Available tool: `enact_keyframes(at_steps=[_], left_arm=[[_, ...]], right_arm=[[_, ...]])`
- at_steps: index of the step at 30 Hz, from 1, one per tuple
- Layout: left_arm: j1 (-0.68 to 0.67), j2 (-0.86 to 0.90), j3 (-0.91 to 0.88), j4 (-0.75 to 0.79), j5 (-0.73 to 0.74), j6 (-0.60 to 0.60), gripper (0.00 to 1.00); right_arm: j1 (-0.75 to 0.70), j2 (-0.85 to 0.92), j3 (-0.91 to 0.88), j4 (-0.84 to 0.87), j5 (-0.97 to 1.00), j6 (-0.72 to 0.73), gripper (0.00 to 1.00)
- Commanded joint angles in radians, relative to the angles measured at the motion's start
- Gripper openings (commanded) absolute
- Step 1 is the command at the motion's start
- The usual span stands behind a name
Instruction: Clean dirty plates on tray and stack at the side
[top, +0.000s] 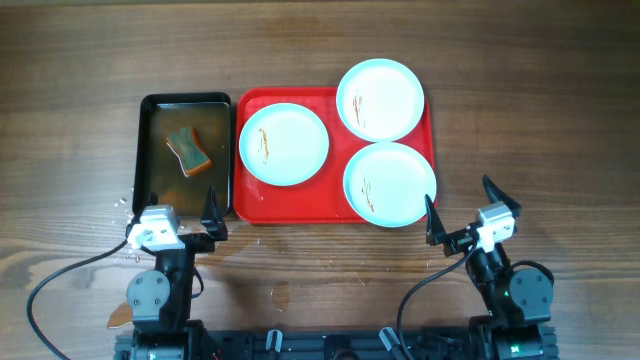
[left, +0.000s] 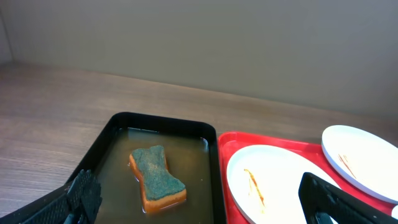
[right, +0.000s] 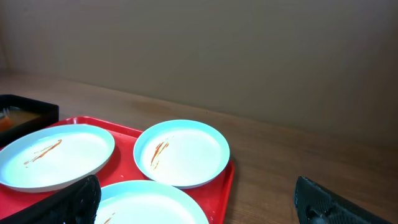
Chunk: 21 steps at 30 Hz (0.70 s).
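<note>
The red tray (top: 292, 206) lies in the middle of the wooden table (top: 80, 80), long side toward the arms. On it sit 3 round, pale blue-white plates, side by side and unstacked. The left plate (top: 295, 150) lies fully inside the tray with a thin brown-orange smear left of its centre. The far plate (top: 390, 95) is in the far right corner and reaches over the tray's far rim; its smear is also left of centre. The near plate (top: 400, 180) is just beside it in the near right corner, slightly over the right and near rims, with a few short orange streaks.

Touching the red tray's left side is a narrower black tray (top: 150, 100) of brownish water. An orange sponge (top: 189, 150) lies in it, green scrub side up.

The left gripper (top: 175, 215) sits at the black tray's near edge and the right gripper (top: 466, 207) just off the near plate. Both have their fingers spread wide and hold nothing.
</note>
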Motion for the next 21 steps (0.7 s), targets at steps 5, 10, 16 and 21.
enact_keyframes(at_steps=[5,10,16,21], left_arm=[[-0.005,-0.009,-0.007,0.008,0.019,0.023,1.0],[-0.005,-0.009,-0.007,0.011,0.118,0.008,1.0],[-0.005,0.002,0.06,0.056,0.13,0.008,1.0],[-0.005,0.147,0.243,0.012,0.154,0.008,1.0]], right_arm=[[0.004,-0.005,-0.001,0.003,-0.012,-0.002,1.0],[0.004,-0.005,-0.001,0.003,-0.015,-0.002,1.0],[0.004,-0.003,-0.001,0.079,0.0,0.002,1.0],[0.004,-0.002,0.036,0.105,0.003,0.055,1.0]])
